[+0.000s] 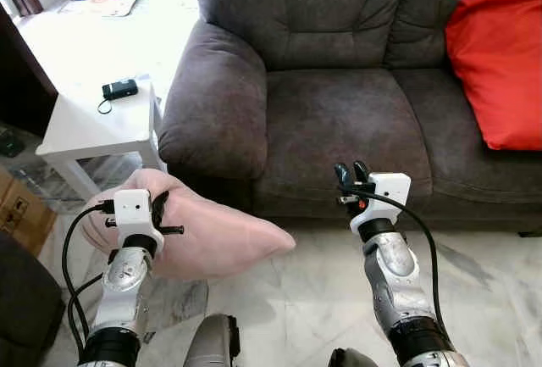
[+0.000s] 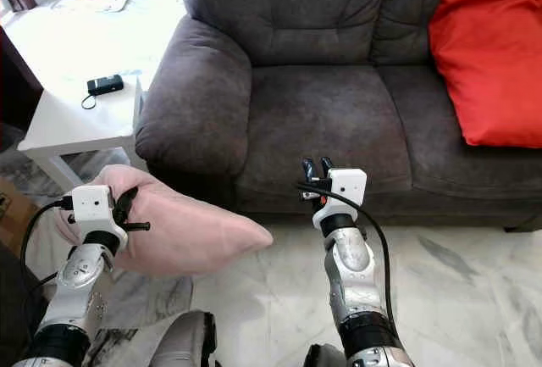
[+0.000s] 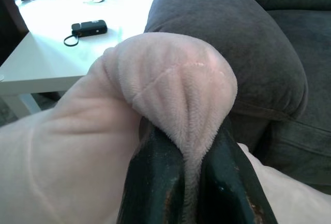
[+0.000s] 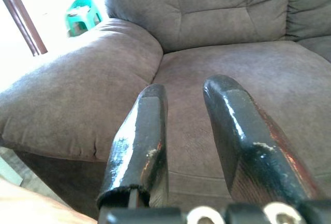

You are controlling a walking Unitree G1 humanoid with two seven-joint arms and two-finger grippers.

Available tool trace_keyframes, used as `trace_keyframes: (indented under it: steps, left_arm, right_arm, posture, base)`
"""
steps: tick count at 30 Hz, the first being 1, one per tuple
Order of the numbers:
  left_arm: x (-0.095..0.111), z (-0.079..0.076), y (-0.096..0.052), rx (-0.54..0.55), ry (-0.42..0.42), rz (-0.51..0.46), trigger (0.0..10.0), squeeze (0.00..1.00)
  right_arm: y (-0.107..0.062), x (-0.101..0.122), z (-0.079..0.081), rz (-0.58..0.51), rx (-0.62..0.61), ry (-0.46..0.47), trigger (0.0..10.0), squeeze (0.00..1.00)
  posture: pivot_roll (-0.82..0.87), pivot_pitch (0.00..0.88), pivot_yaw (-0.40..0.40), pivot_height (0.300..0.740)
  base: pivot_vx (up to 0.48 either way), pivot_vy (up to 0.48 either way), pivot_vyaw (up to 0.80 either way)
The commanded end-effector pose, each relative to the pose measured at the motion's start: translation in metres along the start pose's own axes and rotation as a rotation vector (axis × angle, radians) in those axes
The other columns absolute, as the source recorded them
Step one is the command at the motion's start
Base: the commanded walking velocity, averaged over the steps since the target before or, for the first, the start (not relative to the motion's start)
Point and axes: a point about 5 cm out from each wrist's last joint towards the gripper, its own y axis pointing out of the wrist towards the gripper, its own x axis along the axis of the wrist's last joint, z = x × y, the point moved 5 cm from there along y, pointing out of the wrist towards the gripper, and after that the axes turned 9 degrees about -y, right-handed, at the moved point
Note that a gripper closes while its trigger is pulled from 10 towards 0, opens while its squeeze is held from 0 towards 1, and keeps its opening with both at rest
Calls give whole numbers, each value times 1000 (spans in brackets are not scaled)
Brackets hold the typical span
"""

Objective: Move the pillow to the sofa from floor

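Pillow point(image 1: 212, 236), pink and plush, hangs off the floor before the sofa point(image 1: 339, 121), its corner pinched tight in the left end effector point(image 3: 189, 167). It looks light, soft and floppy, so a fold of fabric probably serves as grip enough. Right end effector point(image 1: 351, 172) holds nothing, fingers slightly parted. Count: one pink pillow, one red cushion point(image 1: 500, 66), one side table point(image 1: 93, 121).

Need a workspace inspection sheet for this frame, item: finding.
Surface: grey sofa seat bare at the left end.
Job's things: pink pillow held off the marble floor, beside the sofa arm.
Clutter: red cushion at the sofa's right end.
Grippers: left tool shut on a pillow corner; right tool open before the seat.
Cables: black cables along both arms.
Surroundings: white side table carrying a small black device.
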Motion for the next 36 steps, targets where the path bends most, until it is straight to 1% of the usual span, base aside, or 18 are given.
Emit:
trace_keyframes:
  steps: [1, 4, 7, 17, 36]
  left_arm:
    - [29, -5, 7, -25, 4, -104, 10000, 0]
    - [30, -5, 8, -26, 2, -107, 10000, 0]
    - [31, -6, 9, -30, 1, -109, 10000, 0]
    - [33, -8, 10, -43, -1, -112, 10000, 0]
    - [32, -19, 12, -78, -27, -101, 10000, 0]
  right_arm:
    - [-1, -4, 0, 11, -5, 13, 10000, 0]
    - [0, -2, 0, 5, -6, 15, 10000, 0]
    - [1, -1, 0, 0, -4, 14, 10000, 0]
    - [2, 0, 1, -6, -4, 12, 10000, 0]
    - [6, 1, -1, -3, 3, 5, 10000, 0]
  posture:
    - [151, 37, -3, 654]
    - [153, 35, -2, 654]
    - [154, 34, -2, 668]
    - [159, 32, -1, 738]
    - [158, 21, -12, 740]
  base:
    - [0, 0, 0]
    - [0, 0, 0]
    - [0, 0, 0]
    - [0, 0, 0]
    - [0, 0, 0]
